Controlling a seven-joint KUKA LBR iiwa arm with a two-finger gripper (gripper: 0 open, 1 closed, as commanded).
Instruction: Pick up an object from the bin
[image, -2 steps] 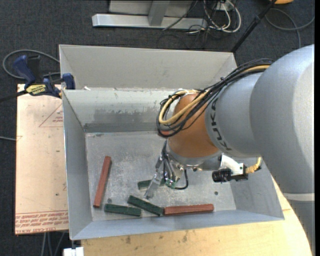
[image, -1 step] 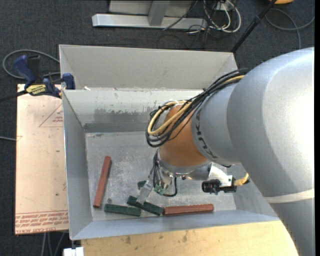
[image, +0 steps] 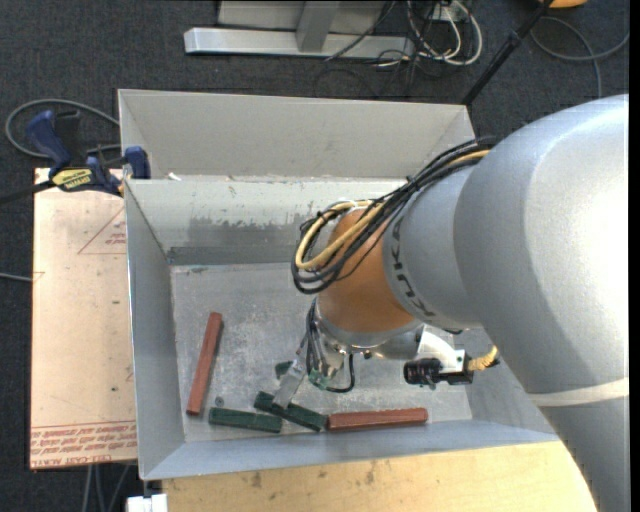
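hovering pincer (image: 291, 385) right over dark green bar (image: 305, 417), nr bin (image: 330, 448) front wall; apart/together can't tell.

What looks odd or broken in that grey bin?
Nothing stands out. Two reddish-brown sticks and three dark green sticks lie loose on the grey metal bin's floor; the gripper hangs over the green ones.

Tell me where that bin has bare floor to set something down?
Bare floor lies between the slanted red-brown stick on the left and the gripper, and back toward the rear wall. The front is crowded: three dark green sticks and a second red-brown stick lie there, by the gripper.
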